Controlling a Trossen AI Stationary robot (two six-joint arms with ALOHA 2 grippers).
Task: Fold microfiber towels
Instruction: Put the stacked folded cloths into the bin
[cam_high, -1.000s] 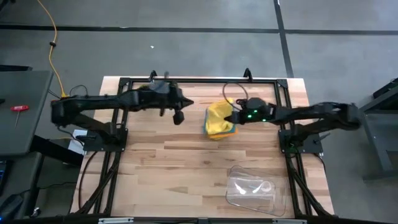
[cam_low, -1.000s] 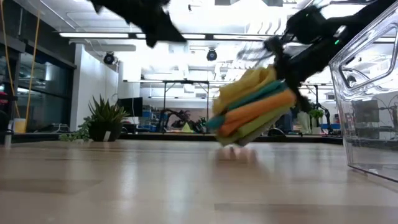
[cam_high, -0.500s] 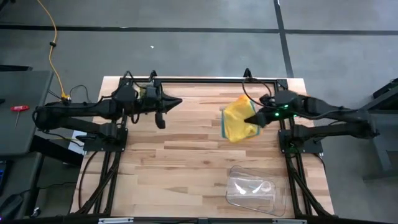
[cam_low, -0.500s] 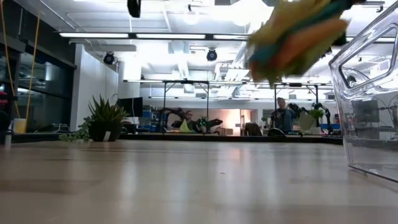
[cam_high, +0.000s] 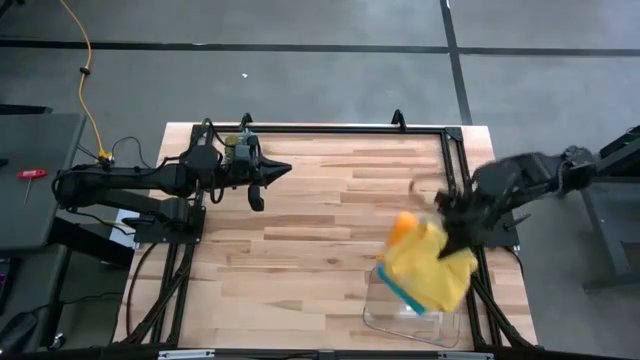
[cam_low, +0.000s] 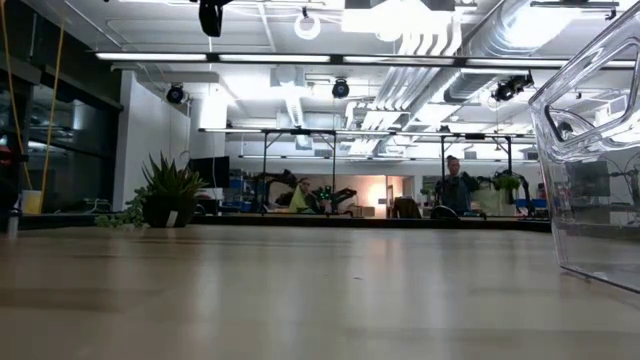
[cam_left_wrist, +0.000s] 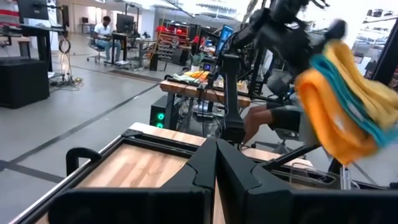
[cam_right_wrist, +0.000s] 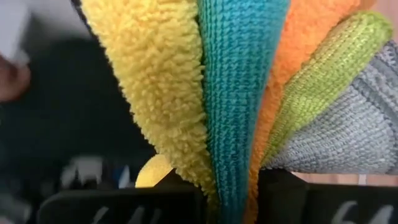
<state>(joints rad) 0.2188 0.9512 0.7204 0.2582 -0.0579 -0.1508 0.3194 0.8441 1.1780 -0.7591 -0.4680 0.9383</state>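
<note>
Over the tray (cam_high: 375, 312) at five o'clock, my right gripper (cam_high: 447, 238) held the towels (cam_high: 428, 266) pinched together for dropping in, while my left gripper (cam_high: 256, 196), fingers shut, waited at ten o'clock.

high view: looking straight down on the whole table (cam_high: 300, 240).
low view: sitting at tabletop height, facing the room.
left wrist view: looking across at the towels (cam_left_wrist: 339, 99).
right wrist view: pressing close against them.
shared: the tray (cam_low: 590, 170).
</note>
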